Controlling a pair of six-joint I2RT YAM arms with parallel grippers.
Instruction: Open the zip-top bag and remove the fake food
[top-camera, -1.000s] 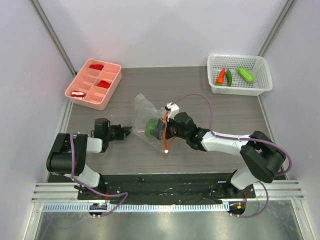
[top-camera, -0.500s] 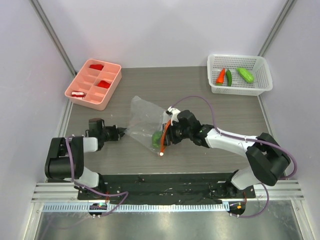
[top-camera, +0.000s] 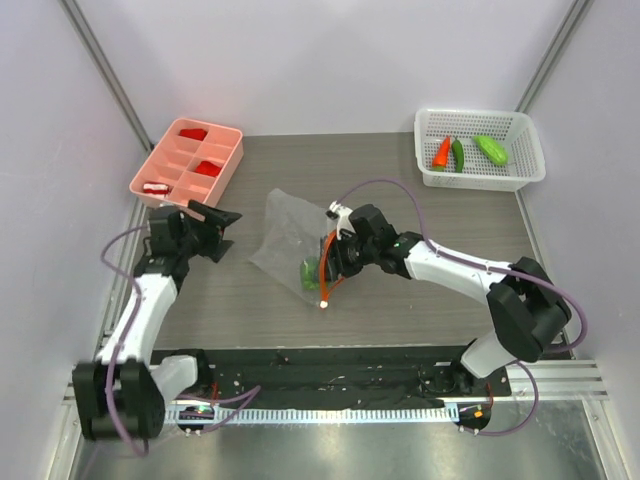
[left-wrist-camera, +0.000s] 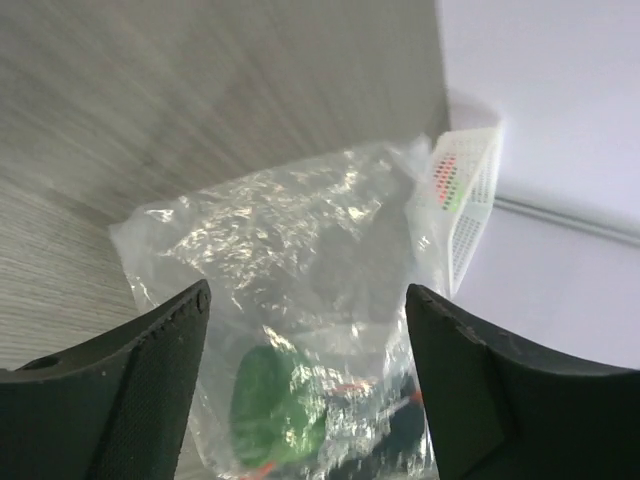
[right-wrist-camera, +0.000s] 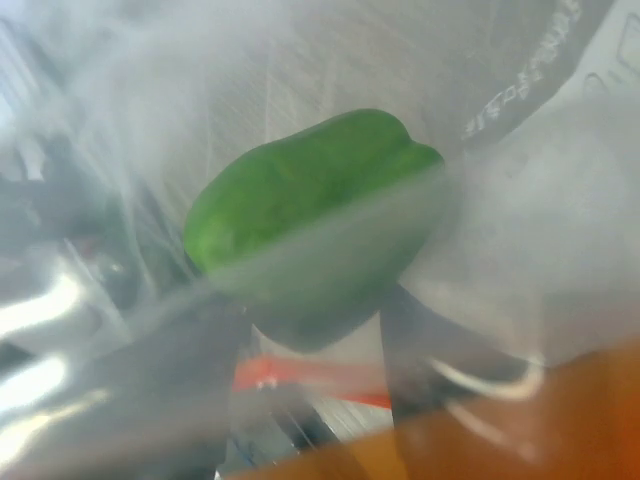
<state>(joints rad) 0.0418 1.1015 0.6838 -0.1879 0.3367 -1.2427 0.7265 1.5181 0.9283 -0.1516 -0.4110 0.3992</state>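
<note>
The clear zip-top bag (top-camera: 283, 235) hangs over the table at my right gripper, its orange-red zip strip (top-camera: 325, 272) at its near right edge. Inside it is a green bell pepper (top-camera: 309, 272) (right-wrist-camera: 310, 195) of the fake food. My right gripper (top-camera: 328, 260) (right-wrist-camera: 310, 300) reaches into the bag's mouth, and its dark fingers (right-wrist-camera: 440, 350) close on the pepper's lower part, blurred by plastic. My left gripper (top-camera: 218, 222) (left-wrist-camera: 308, 290) is open, left of the bag and apart from it. In its wrist view the bag (left-wrist-camera: 290, 250) and pepper (left-wrist-camera: 272, 405) lie ahead.
A white mesh basket (top-camera: 480, 172) at the back right holds an orange-red carrot (top-camera: 441, 152), a dark green chili (top-camera: 458, 153) and a light green piece (top-camera: 490, 148). A pink divided tray (top-camera: 225, 165) with red blocks sits at the back left, near my left arm.
My left gripper has opened, let go of the bag's left corner and swung away to the left and back. The bag has slackened but still hangs above the table, and the right gripper has shifted slightly.
</note>
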